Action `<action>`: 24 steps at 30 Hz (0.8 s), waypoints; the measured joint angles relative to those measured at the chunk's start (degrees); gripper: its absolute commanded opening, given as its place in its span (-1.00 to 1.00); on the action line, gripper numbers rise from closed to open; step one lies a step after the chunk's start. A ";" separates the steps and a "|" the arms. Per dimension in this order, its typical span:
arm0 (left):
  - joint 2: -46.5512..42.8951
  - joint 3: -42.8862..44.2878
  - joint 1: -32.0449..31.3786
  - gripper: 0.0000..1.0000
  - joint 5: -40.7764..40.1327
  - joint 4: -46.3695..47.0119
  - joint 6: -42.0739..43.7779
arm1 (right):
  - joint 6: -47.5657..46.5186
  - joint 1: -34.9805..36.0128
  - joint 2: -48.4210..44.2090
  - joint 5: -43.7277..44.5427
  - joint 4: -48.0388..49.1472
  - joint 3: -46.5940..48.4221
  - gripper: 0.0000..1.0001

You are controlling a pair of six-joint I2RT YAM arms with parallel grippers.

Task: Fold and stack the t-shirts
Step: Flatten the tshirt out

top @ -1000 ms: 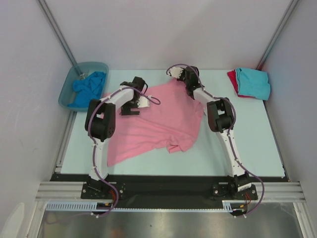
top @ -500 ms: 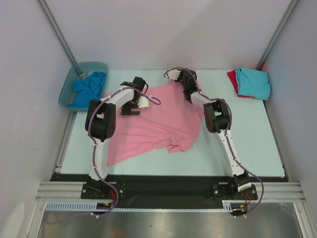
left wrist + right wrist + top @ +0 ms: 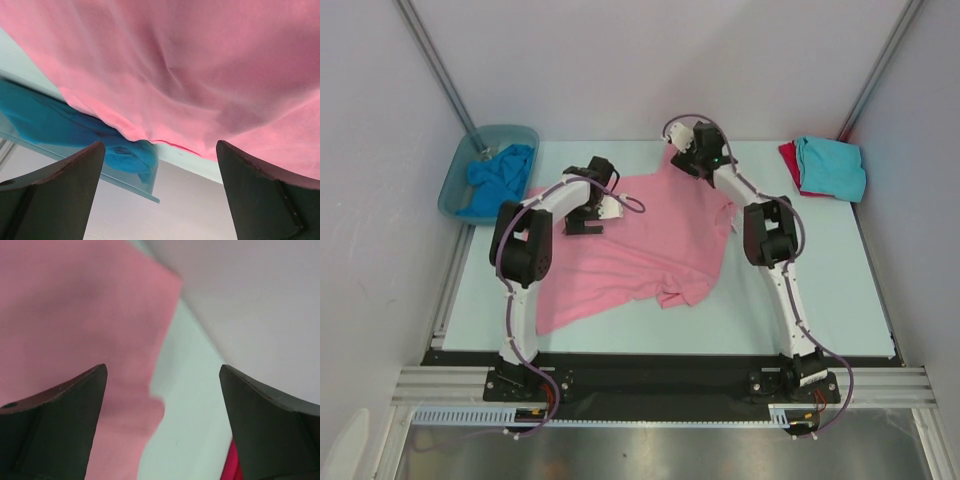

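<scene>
— Where's the pink shirt (image 3: 640, 240)?
— Spread rumpled on the counter (image 3: 820, 300), unfolded; left jaws apart over its far left corner, right jaws apart at its far edge, both empty, likely placed for smoothing.
— Beyond?
— A turquoise shirt (image 3: 832, 166) stacked on a red shirt (image 3: 788, 160), far right; blue shirt (image 3: 500, 180) in the tub (image 3: 455, 192).

Pink tee (image 3: 650, 235) spread, rumpled; blue tee (image 3: 500, 180) seemingly bunched far-left; turquoise tee (image 3: 832, 168) atop red tee (image 3: 786, 158).
</scene>
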 measured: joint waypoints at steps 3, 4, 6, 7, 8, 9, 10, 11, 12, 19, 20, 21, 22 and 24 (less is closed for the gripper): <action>-1.57 -1.75 0.00 0.99 0.28 0.28 -0.57 | 4.39 -0.83 -9.62 -10.14 -18.88 -2.64 0.75; -2.21 -2.43 0.00 1.00 0.39 0.44 -0.79 | 4.46 -0.96 -13.79 -13.31 -24.26 -4.39 0.67; -3.30 -3.54 0.00 0.99 0.79 0.76 -0.87 | 3.78 -1.31 -22.56 -17.75 -31.69 -10.86 0.63; -3.74 -4.02 0.00 0.99 1.05 1.07 -0.92 | 2.80 -1.31 -27.36 -19.43 -35.80 -14.69 0.60; -4.04 -4.42 -0.02 0.99 1.18 1.33 -0.98 | 1.70 -1.18 -31.61 -20.76 -38.42 -18.58 0.60; -4.20 -4.76 -0.02 0.99 1.27 1.60 -1.07 | 0.83 -0.90 -35.58 -21.94 -41.48 -22.60 0.60; -4.33 -5.14 -0.04 0.99 1.42 1.86 -1.25 | -0.28 -0.46 -39.06 -23.06 -44.68 -26.38 0.60; -4.42 -5.62 -0.04 1.00 1.60 2.19 -1.38 | -1.14 -0.11 -40.83 -23.61 -46.45 -28.85 0.60; -4.44 -6.01 -0.07 1.00 1.75 2.32 -1.46 | -2.03 0.22 -42.42 -24.04 -48.00 -32.09 0.60; -4.63 -9.01 -0.31 0.99 2.86 4.22 -2.29 | -5.44 2.78 -43.30 -23.17 -52.52 -49.03 0.61; -4.76 -9.60 -0.39 0.99 2.89 4.52 -2.29 | -5.79 3.13 -43.30 -22.77 -52.72 -50.07 0.61; -4.92 -10.12 -0.55 0.99 2.91 4.70 -2.32 | -6.23 3.76 -43.30 -22.27 -52.70 -50.88 0.61; -5.07 -10.45 -0.66 0.99 2.95 4.83 -2.32 | -6.67 4.61 -43.30 -21.75 -52.78 -51.32 0.61; -5.49 -11.13 -0.94 0.99 3.08 5.03 -2.32 | -7.30 6.40 -43.30 -21.18 -52.74 -51.71 0.62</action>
